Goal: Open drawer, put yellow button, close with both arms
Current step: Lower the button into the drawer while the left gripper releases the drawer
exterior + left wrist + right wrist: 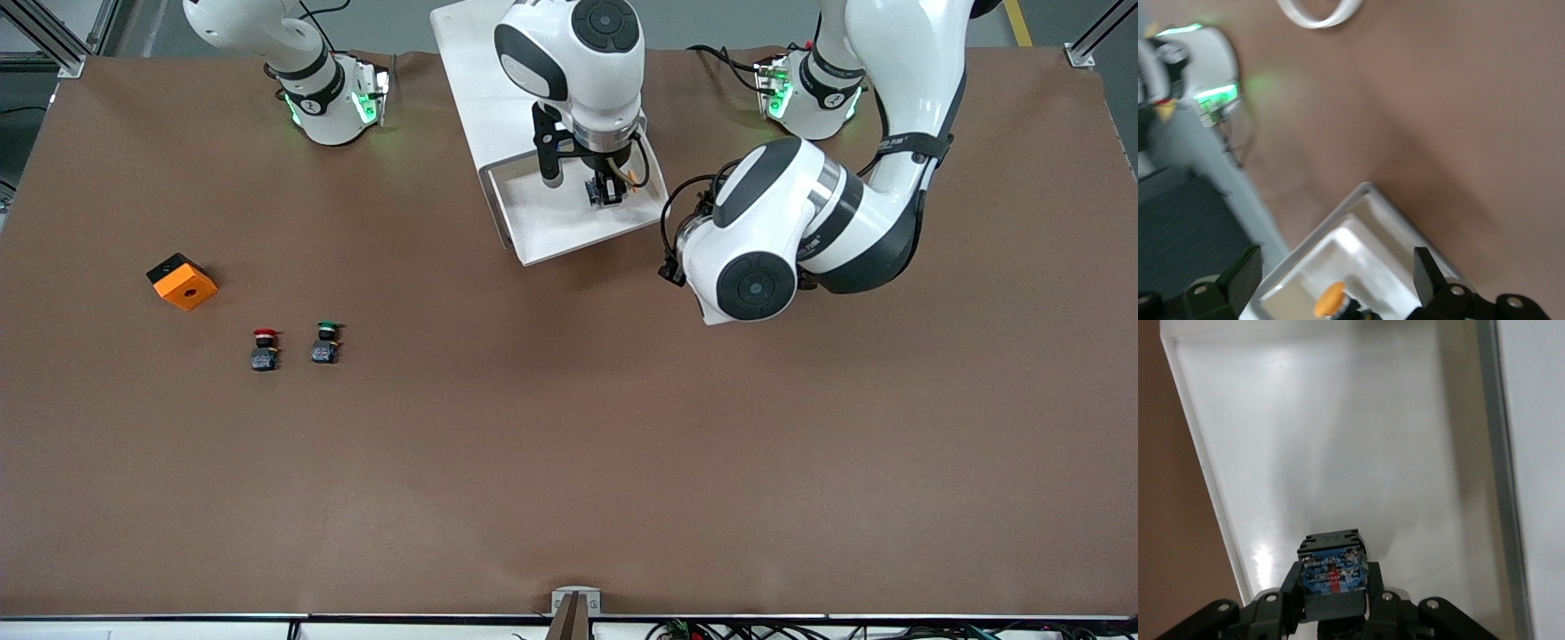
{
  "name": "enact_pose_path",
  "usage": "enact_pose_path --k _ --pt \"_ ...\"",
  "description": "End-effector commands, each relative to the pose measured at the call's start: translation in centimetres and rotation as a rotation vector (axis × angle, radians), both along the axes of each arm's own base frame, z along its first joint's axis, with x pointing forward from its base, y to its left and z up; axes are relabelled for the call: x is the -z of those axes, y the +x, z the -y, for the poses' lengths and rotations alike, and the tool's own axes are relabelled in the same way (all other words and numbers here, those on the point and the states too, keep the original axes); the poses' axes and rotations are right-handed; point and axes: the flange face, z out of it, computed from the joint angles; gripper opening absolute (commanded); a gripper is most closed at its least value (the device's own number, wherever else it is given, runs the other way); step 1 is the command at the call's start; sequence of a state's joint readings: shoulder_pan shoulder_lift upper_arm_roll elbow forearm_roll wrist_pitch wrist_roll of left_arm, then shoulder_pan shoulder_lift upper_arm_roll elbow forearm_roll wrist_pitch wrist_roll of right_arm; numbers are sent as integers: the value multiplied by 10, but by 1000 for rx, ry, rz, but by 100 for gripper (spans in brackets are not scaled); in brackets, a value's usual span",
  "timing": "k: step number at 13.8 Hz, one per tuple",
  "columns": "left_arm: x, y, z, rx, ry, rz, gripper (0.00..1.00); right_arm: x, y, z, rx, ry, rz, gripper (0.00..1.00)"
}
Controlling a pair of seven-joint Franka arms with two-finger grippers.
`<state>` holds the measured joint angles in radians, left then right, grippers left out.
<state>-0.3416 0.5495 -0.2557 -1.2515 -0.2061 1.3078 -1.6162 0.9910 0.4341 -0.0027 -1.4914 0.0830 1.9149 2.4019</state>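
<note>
The cabinet (484,80) is seen standing between the two arm bases, with its top drawer (569,233) pulled out toward the front camera. The drawer is judged to be a light, stiff, smooth plastic tray that should slide easily and is best pushed squarely on its front wall, one gripper near each end, so that it is not skewed in its runners. The right gripper (606,191) is held low over the open drawer, its fingers pinched on the yellow button (1332,570), which is gripped by its dark body just above the tray floor (the orange cap is glimpsed in the left wrist view (1329,299)). The left gripper (1338,283) is in motion over the table beside the drawer, toward the left arm's end, with its fingers spread wide and nothing between them. The button is judged small, light, rigid and top-heavy, with a rounded, slippery cap, so the blocky body is the surer place to hold; some rolling may be expected on release. Well apart, toward the right arm's end, an orange block (182,281), a red button (264,350) and a green button (325,343) lie untouched.
</note>
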Motion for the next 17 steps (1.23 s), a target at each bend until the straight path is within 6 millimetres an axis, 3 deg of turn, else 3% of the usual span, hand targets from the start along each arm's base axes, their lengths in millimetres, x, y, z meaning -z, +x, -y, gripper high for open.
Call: enact_pose_path --k 1,5,12,13,14,15,17 --pt "-14 -3 19 144 -64 126 100 -4 3 -3 28 -6 24 0" --pt "-20 7 54 292 -165 360 100 1 8 -2 35 -7 28 0" --pt "-15 1 74 466 -238 439 100 11 9 -4 33 -17 30 0" --pt "-11 2 77 478 -229 468 100 10 11 -3 35 -16 34 31" --pt "-6 3 79 483 -231 493 100 10 11 -3 33 -17 33 77" --pt "-4 3 80 487 -237 507 100 8 10 -3 31 -16 36 100" --pt "-3 5 78 511 -248 512 100 7 9 -4 17 -26 53 100"
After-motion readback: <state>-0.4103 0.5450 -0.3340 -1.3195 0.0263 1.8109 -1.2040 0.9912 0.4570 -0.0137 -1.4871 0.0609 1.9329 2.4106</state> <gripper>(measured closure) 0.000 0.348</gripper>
